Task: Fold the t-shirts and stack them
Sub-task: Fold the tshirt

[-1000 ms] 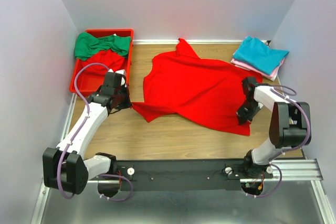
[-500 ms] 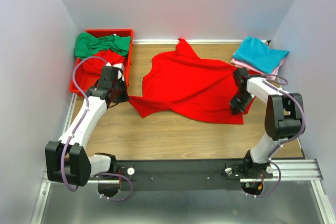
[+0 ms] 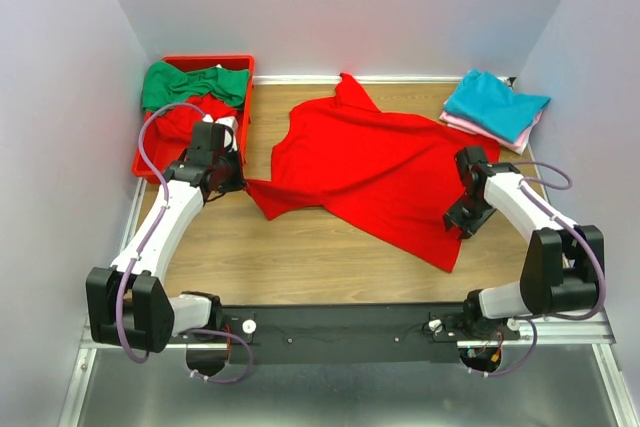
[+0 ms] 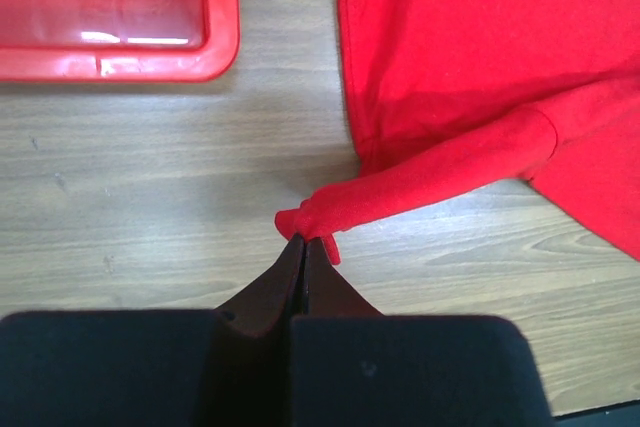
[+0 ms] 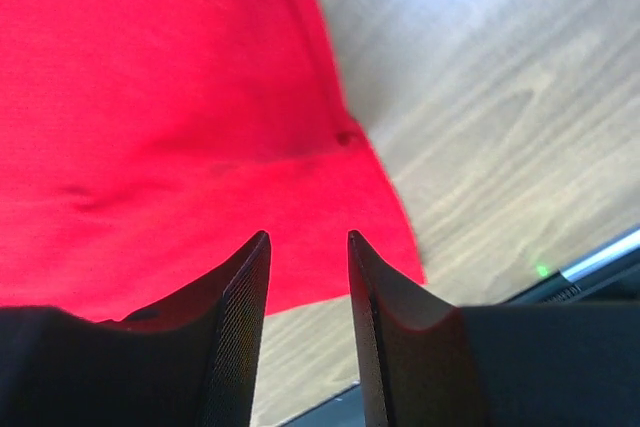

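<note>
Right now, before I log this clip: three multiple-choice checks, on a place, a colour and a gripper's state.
1. Where is the teal t-shirt?
A) spread out in the middle
B) folded on the pink t-shirt, far right
C) in a gripper

2. What colour is the t-shirt at the red bin's far end?
A) pink
B) teal
C) green

3. The left gripper is:
A) shut on the red t-shirt's sleeve
B) open
C) out of view

B: the stack sits far right.
C: the green t-shirt fills that end.
A: its wrist view shows fingers pinching the sleeve tip.

Red plastic bin point(image 3: 205, 59), wooden table point(image 3: 330, 252), pale walls point(image 3: 350, 7)
</note>
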Available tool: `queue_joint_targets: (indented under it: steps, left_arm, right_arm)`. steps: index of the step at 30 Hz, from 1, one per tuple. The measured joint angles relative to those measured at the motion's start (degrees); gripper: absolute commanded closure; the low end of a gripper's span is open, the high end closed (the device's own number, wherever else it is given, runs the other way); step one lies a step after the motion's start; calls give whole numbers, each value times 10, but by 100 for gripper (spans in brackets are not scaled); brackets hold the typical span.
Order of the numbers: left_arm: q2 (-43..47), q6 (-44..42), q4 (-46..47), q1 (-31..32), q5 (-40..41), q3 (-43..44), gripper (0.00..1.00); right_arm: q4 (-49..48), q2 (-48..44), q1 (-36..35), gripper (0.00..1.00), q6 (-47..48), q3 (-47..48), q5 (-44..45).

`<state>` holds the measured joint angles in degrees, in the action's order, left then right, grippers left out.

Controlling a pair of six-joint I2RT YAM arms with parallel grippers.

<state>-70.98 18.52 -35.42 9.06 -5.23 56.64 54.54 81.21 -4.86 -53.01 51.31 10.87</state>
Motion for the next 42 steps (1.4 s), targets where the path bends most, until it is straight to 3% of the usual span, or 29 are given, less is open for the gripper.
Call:
queue_joint_targets:
  steps: [19,26,33,34,37,42]
  left_arm:
    - [-5,-3,0,0,-9,10,100]
    - [-5,-3,-6,0,-9,10,100]
    - [-5,-3,-8,0,-9,10,100]
    - [-4,-3,-8,0,-9,10,100]
    - [-3,-3,-8,0,-10,10,100]
    - [8,-3,-14,-1,-16,10,100]
  right_arm:
    - [31,-27,-86,34,-59,-114,-20]
    - [27,-33,-86,35,-77,-123,-20]
    - [0,-49,-86,67,-97,-137,-26]
    - [-3,-49,-86,77,-96,-137,-27]
    - [-19,-49,-87,94,-99,-139,-32]
    - [-21,-50,-89,98,-78,-137,-38]
